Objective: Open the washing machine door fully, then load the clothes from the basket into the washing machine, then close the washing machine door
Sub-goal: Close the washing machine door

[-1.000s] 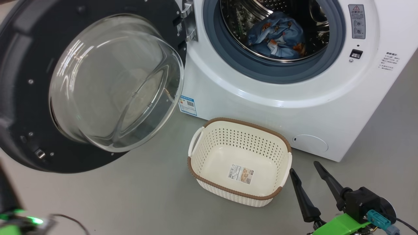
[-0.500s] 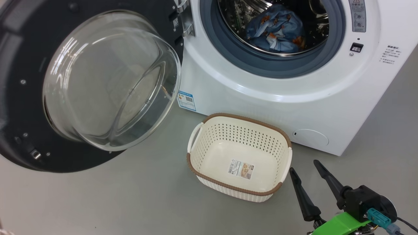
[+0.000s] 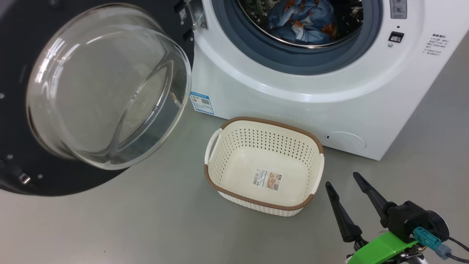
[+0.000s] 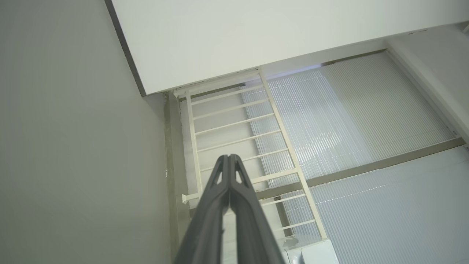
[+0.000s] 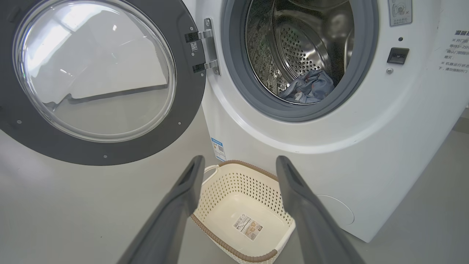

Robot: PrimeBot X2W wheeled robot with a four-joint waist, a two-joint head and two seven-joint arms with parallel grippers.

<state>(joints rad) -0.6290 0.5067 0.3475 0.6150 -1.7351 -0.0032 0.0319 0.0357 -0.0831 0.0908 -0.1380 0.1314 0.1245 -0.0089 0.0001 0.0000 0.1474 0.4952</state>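
Note:
The washing machine point(image 3: 293, 99) point(image 5: 384, 146) stands with its door point(image 3: 99, 91) point(image 5: 95, 73) swung wide open to the left, glass bowl facing out. The blue printed clothes point(image 3: 300, 20) point(image 5: 309, 88) lie inside the steel drum. The cream basket point(image 3: 223, 161) point(image 5: 220, 190) sits on the floor in front of the machine, with only a label sticker on its bottom. My right gripper point(image 3: 342, 179) point(image 5: 238, 161) is open to the right of the basket, holding nothing. My left gripper point(image 4: 229, 157) is shut on nothing, its fingers pointing at a wall and a railing.
Grey floor point(image 3: 146, 227) spreads in front of the machine and under the open door. A round flap point(image 3: 346, 141) sits low on the machine's front. In the left wrist view a cream railing point(image 4: 238, 139) and ribbed panels point(image 4: 359, 121) stand beside a white wall.
The whole head view has shifted: machine, door and basket sit higher and further left, so the camera moved. The right gripper stays open, low at the right.

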